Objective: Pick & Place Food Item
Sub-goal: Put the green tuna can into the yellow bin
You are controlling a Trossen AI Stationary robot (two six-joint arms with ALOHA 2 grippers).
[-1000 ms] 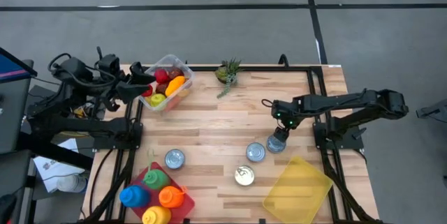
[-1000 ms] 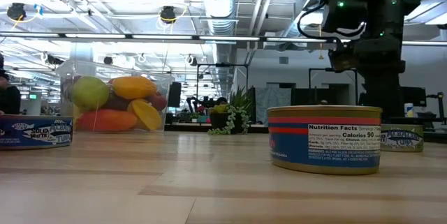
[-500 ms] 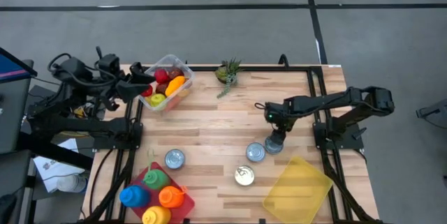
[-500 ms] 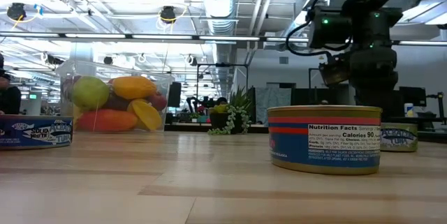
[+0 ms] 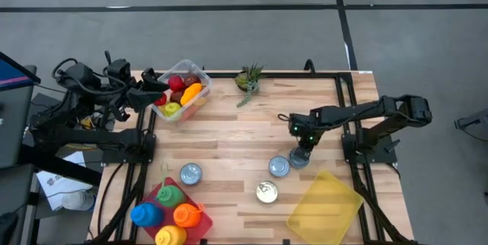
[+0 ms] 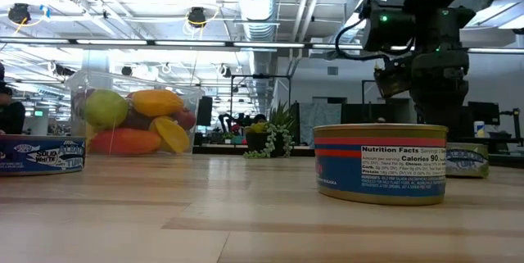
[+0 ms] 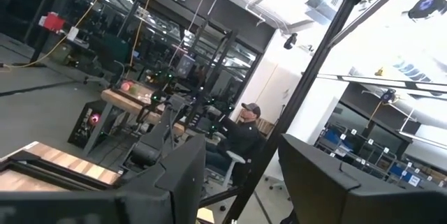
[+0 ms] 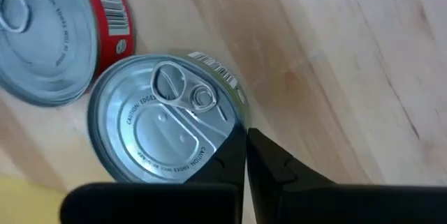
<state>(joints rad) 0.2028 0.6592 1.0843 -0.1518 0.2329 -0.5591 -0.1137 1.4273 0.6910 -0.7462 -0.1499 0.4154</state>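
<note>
At the table's left edge the left gripper [image 7: 237, 182] is parked with its fingers apart and nothing held, beside the clear tub of fruit [image 5: 181, 91], so the right arm is judged much the nearer to the work. In the low view, "Solid White" is read on the leftmost can [image 6: 41, 155], and "Nutrition Facts" and "Calories 90" on the near can [image 6: 381, 165]. A barcode is shown on the red-labelled can [image 8: 42, 42]. Just beside it the target can [image 8: 167, 126] is stood upright, pull-tab up, right of table centre. The right gripper [image 8: 244, 161] is pressed closed and empty at that can's rim, so the can lies to one side of it, not between the fingers; its lid embossing can be read: "Caution".
</note>
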